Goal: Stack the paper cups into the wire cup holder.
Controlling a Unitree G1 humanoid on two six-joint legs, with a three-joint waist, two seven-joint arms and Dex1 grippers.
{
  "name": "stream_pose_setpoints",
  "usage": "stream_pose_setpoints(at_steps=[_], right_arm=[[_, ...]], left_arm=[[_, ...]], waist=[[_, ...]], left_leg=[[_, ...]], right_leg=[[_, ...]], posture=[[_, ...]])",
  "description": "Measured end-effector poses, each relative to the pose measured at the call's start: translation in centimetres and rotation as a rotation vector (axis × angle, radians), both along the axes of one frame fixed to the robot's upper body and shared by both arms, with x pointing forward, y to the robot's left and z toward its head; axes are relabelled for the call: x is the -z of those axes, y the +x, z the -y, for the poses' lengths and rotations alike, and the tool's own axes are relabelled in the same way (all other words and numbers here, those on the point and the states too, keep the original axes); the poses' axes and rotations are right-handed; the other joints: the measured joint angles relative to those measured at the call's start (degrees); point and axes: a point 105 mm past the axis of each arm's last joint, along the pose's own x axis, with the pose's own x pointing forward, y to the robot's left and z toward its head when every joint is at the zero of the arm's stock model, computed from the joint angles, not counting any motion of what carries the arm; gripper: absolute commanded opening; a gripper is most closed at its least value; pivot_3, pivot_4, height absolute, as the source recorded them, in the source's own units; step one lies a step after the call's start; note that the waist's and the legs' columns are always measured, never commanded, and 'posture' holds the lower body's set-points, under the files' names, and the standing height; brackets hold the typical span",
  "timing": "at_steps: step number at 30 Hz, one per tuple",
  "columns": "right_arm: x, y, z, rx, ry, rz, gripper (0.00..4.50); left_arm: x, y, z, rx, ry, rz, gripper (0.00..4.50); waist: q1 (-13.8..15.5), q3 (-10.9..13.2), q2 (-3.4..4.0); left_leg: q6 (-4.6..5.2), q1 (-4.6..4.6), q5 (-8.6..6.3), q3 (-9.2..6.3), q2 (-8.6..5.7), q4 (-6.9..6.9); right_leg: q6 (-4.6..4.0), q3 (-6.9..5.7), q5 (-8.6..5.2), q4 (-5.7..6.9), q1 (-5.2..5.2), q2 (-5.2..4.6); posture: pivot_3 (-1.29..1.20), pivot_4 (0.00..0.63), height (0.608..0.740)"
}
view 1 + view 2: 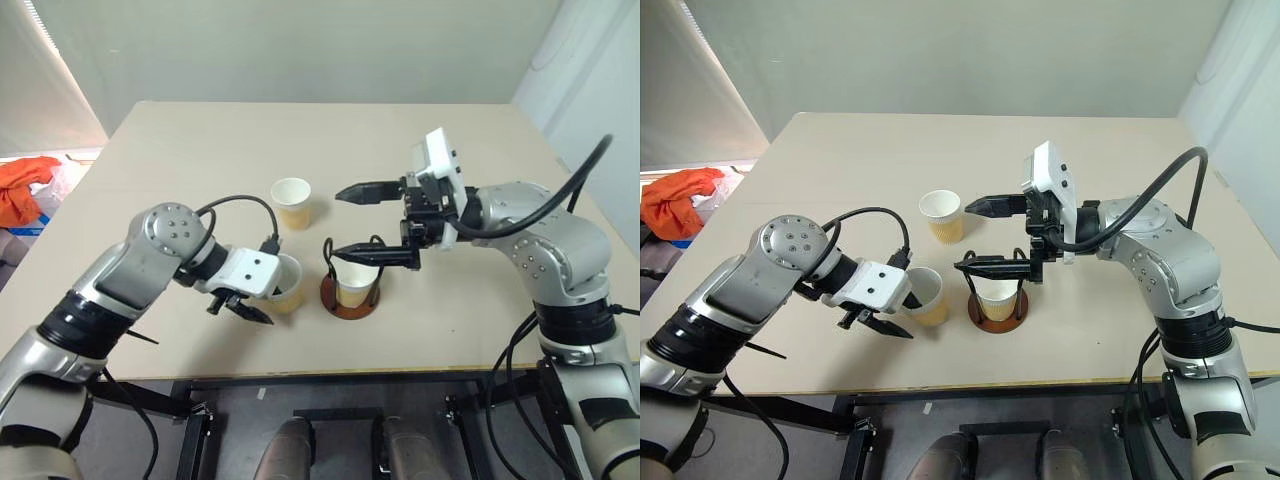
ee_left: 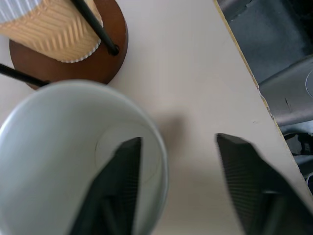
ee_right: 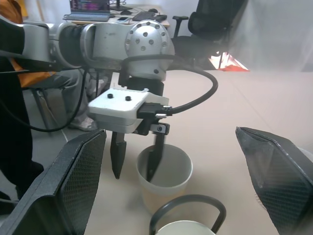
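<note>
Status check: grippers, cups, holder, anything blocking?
Left gripper straddling near cup's wall, not clamped. Right gripper open above wire cup holder, one cup seated. Third cup loose behind. Right gripper blocks drop-in.

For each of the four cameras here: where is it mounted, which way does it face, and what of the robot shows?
Left and right eye views: on the head, looking forward and down at the table; both arms show, with the left gripper at a paper cup and the right gripper open above the wire cup holder.
Left wrist view: looks down along its fingers, one inside that cup.
Right wrist view: faces the left gripper.
Shared: the cup and holder appear in all four.
</note>
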Motion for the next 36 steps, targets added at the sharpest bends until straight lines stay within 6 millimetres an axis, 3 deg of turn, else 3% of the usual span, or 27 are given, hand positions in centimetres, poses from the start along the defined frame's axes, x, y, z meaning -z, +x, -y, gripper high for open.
stream_pose_setpoints(at_steps=[4,10,14,17,20,22,25,30,36], right_arm=[[0.1,-0.2,0.3,0.003,-0.011,0.004,4.50],[0.9,-0.3,2.9,0.064,-0.018,-0.023,4.50],[0.6,-0.4,6.5,0.191,0.032,-0.032,4.50],[2.2,-1.5,11.3,0.347,0.070,-0.063,4.50],[4.4,-3.4,15.7,0.505,0.150,-0.120,4.50],[4.9,-4.6,17.3,0.582,0.165,-0.120,4.50],[5.1,-5.8,18.2,0.649,0.144,-0.103,4.50],[3.9,-6.0,16.6,0.641,0.155,-0.029,4.50],[3.2,-6.1,16.0,0.674,0.209,-0.011,4.50]], left_arm=[[-0.3,0.0,0.2,0.018,-0.011,0.001,0.03],[-2.3,-0.1,0.1,0.044,-0.050,0.015,0.03],[-5.9,1.2,0.4,0.039,-0.121,0.082,0.03],[-10.0,2.1,1.0,0.057,-0.215,0.156,0.03],[-14.7,1.0,3.2,0.178,-0.367,0.197,0.03],[-16.4,-0.2,4.6,0.276,-0.412,0.207,0.03],[-15.8,-1.1,6.3,0.382,-0.410,0.155,0.03],[-12.5,-1.0,9.9,0.543,-0.309,0.080,0.03],[-10.8,1.2,10.5,0.560,-0.209,0.129,0.03]], waist=[[0.0,0.0,-0.01],[0.4,0.0,-0.02],[1.1,0.0,-0.08],[1.8,0.0,-0.18],[2.1,0.0,-0.18],[1.9,-0.1,-0.10],[0.9,-0.1,-0.02],[0.5,0.0,-0.05],[0.7,0.0,-0.07]], left_leg=[[0.01,-0.01,0.00,0.00,0.00,0.00],[0.03,-0.11,0.01,-0.01,-0.01,0.02],[0.06,-0.15,0.03,-0.02,-0.05,0.11],[0.13,-0.28,-0.02,-0.09,-0.11,0.11],[0.24,-0.52,-0.20,-0.08,-0.20,0.28],[0.35,-0.54,-0.41,0.04,-0.22,0.39],[0.49,-0.36,-0.67,0.31,-0.23,0.50],[0.78,-0.15,-0.62,0.25,-0.26,1.03],[0.91,-0.23,-0.73,0.22,-0.30,1.28]], right_leg=[[0.01,0.00,0.01,-0.02,0.01,0.00],[0.10,-0.01,0.05,-0.05,0.01,0.00],[0.15,0.00,0.08,-0.12,0.08,-0.02],[0.27,-0.03,0.07,-0.36,0.14,-0.03],[0.55,-0.01,0.03,-0.52,0.09,-0.05],[0.80,0.04,0.08,-0.74,0.15,-0.10],[1.29,0.23,-0.05,-0.94,0.66,-0.11],[1.63,0.33,0.05,-0.96,0.93,-0.12],[1.76,0.32,-0.01,-0.98,1.06,-0.12]], posture=[[0.00,0.150,0.740],[0.00,0.150,0.740],[0.00,0.150,0.740],[0.00,0.150,0.740],[0.00,0.150,0.740],[0.00,0.150,0.740],[0.00,0.150,0.740],[0.00,0.150,0.740],[0.00,0.150,0.740]])
